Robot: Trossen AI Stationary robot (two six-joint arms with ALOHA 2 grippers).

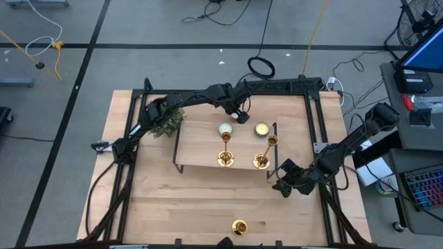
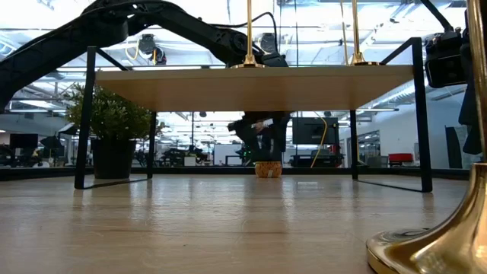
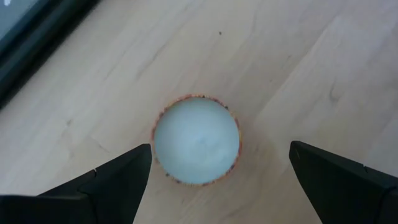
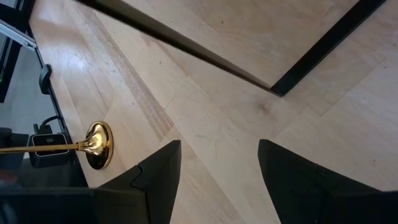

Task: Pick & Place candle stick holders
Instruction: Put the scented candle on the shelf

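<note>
Two gold candle stick holders (image 1: 225,159) (image 1: 261,161) stand upright by their round bases on a low black-framed shelf (image 1: 201,149). A third holder (image 1: 239,227) stands on the table near its front edge, and its base fills the low view's corner (image 2: 434,240). My left gripper (image 1: 241,116) hangs open past the shelf's far edge. In the left wrist view (image 3: 220,147) its fingers stand on either side of a pale tealight candle (image 3: 196,140) without touching it. My right gripper (image 1: 282,181) waits open and empty at the shelf's right.
Two more tealights (image 1: 225,129) (image 1: 261,128) lie at the shelf's far side. A bushy green plant (image 1: 168,123) stands at the shelf's far left. The shelf's black legs (image 2: 85,122) and the black frame (image 1: 320,131) around the table bound the space.
</note>
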